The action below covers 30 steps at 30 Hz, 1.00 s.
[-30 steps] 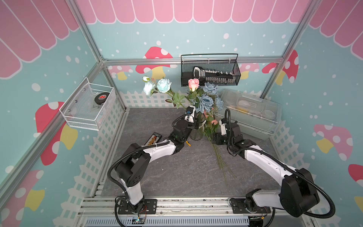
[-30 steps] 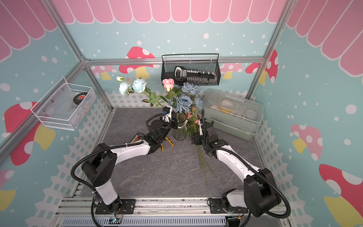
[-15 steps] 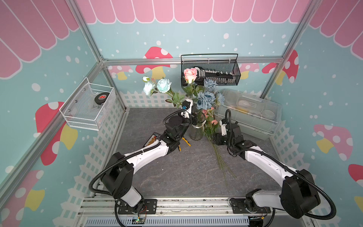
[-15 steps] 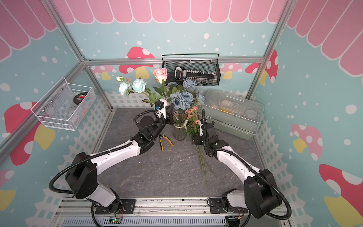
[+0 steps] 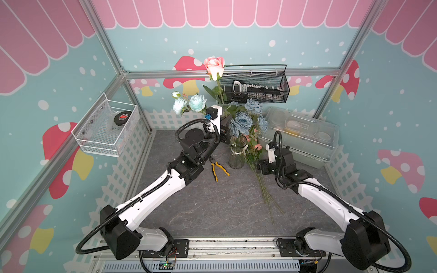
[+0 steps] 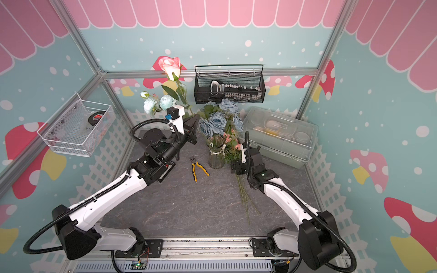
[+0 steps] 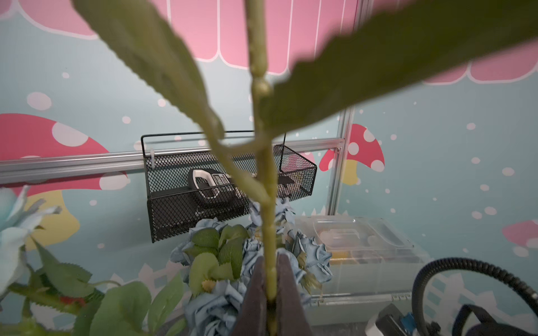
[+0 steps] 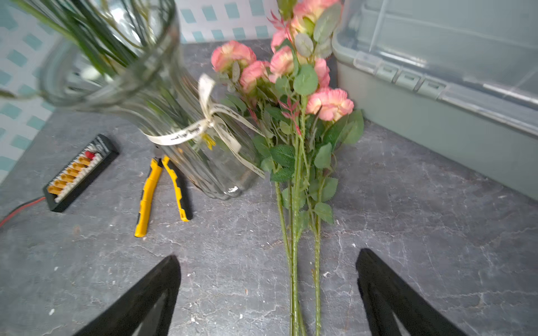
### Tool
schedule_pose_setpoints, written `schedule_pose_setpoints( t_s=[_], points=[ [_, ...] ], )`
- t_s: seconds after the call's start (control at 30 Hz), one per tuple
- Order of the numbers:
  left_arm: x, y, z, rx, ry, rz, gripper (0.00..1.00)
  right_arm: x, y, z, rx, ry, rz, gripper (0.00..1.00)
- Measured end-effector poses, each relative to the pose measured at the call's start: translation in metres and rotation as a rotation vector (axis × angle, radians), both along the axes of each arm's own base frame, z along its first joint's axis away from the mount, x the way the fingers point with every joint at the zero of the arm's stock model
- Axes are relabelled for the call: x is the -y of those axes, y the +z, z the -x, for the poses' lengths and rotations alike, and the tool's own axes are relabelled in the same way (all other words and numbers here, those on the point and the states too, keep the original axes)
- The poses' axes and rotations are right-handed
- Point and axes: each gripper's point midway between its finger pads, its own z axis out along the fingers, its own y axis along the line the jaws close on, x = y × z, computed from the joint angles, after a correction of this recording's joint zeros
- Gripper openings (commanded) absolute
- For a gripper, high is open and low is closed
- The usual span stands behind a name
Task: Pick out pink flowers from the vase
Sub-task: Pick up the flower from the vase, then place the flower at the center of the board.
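Note:
My left gripper (image 7: 270, 261) is shut on the green stem (image 7: 263, 174) of a pink rose (image 5: 214, 64), held high above the clear ribbed vase (image 5: 237, 153). In both top views the bloom (image 6: 170, 65) is level with the back rail. The stem's lower end is hidden behind the gripper (image 6: 192, 124). Several other pink flowers (image 8: 291, 67) lie on the table just right of the vase (image 8: 163, 96). My right gripper (image 8: 267, 259) stands open low over their stems (image 8: 294, 261), holding nothing.
Dusty-blue roses (image 5: 243, 120) and aqua blooms (image 5: 189, 104) stay in the vase. Yellow pliers (image 5: 218, 169) lie to its left, beside a black connector board (image 8: 80, 171). A plastic box (image 5: 300, 134) stands back right. A black mesh basket (image 5: 255, 85) and a white one (image 5: 106, 125) hang on the walls.
My left gripper has risen with the pink rose, lifting the bloom well above the other flowers. The right gripper has stayed by the laid-down stems and its jaws have spread wider.

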Motion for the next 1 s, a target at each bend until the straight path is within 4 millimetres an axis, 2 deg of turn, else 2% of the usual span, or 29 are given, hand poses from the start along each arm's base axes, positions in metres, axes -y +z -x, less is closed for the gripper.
schedule_pose_setpoints(
  t_s=[0.1,0.17,0.3,0.43,0.57,0.73,1.0],
  points=[
    [-0.001,0.006,0.012,-0.045,-0.048,0.004,0.0,-0.009,0.033,0.012,0.072,0.069,-0.072,0.94],
    [-0.001,0.002,0.019,-0.088,-0.078,0.002,0.0,-0.019,0.059,0.024,0.134,0.141,-0.135,0.95],
    [0.002,-0.02,0.021,-0.199,-0.129,-0.017,0.0,-0.033,0.099,0.053,0.241,0.279,-0.238,0.95],
    [0.004,-0.045,0.018,-0.306,-0.183,-0.014,0.0,-0.045,0.126,0.076,0.3,0.403,-0.315,0.95],
    [0.019,-0.066,0.02,-0.388,-0.272,-0.016,0.0,-0.056,0.135,0.088,0.308,0.496,-0.371,0.95],
    [0.04,-0.086,0.026,-0.475,-0.392,-0.011,0.0,-0.07,0.128,0.089,0.257,0.564,-0.418,0.93],
    [0.061,-0.093,0.038,-0.541,-0.562,0.041,0.0,-0.088,0.116,0.091,0.181,0.63,-0.462,0.78]
  ],
)
